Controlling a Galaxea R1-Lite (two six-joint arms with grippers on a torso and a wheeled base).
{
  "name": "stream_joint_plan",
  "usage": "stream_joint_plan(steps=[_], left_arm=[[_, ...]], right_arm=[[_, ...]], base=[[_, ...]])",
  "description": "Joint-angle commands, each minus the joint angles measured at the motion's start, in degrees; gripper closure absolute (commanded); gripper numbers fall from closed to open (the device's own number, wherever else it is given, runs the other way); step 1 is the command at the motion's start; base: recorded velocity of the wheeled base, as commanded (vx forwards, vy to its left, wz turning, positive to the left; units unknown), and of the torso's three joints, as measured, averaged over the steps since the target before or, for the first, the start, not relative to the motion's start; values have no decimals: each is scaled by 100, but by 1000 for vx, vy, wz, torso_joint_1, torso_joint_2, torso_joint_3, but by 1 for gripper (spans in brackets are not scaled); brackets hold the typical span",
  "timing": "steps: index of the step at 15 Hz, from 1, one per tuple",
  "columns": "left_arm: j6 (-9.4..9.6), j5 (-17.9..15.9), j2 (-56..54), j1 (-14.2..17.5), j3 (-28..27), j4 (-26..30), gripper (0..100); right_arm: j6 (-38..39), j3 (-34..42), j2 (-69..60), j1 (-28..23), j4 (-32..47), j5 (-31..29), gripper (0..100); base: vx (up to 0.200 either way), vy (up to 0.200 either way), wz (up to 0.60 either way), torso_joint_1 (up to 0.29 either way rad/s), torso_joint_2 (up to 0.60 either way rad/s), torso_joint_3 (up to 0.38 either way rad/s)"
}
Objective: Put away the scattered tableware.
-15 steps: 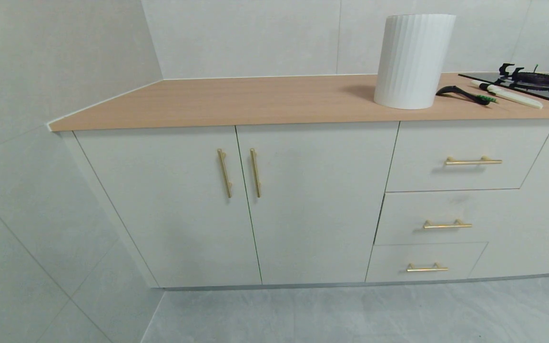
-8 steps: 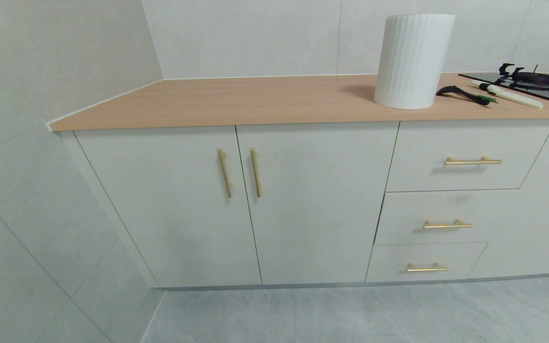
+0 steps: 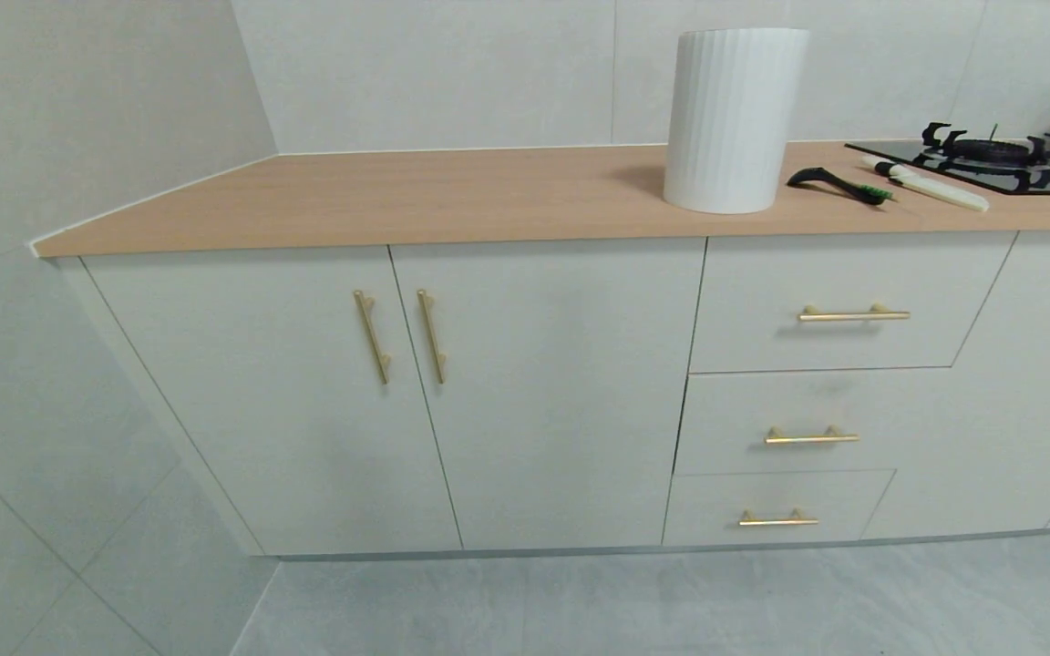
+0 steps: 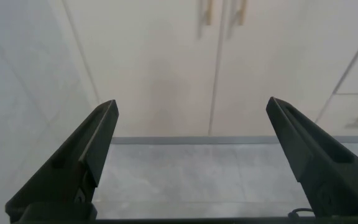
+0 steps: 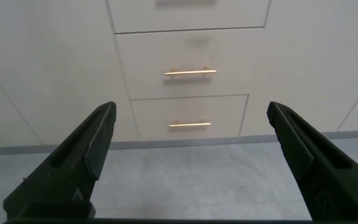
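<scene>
We record bright, diffuse light; the white canister [image 3: 733,118] casts a soft shadow on the tabletop [image 3: 397,196]; head-view edges bow.

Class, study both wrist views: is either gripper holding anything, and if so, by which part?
Nothing is held: the left gripper and the right gripper both stand open, with nothing between their jaws.

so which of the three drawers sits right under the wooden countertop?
The top white drawer, with the gold bar handle; the middle drawer and bottom drawer sit below it.
</scene>
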Motion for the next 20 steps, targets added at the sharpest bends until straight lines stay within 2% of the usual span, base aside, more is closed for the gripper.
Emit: stream_joint_plan(steps=[1, 4, 13, 20], left_arm=[[-1, 2, 5, 0, 1, 1, 0], [-10, 2, 5, 0, 1, 1, 0], [-10, 2, 5, 0, 1, 1, 0], [-10, 2, 5, 0, 1, 1, 0]], right_arm=[[-1, -4, 9, 4, 0, -4, 0], [-1, 5, 9, 4, 0, -4, 0], [-1, 5, 9, 4, 0, -4, 0], [-1, 5, 0, -5, 0, -4, 0]], base=[[0, -200, 0, 2, -2, 2], [0, -200, 0, 2, 2, 6], [0, 0, 0, 0, 0, 0], [200, 0, 0, 1, 2, 6]])
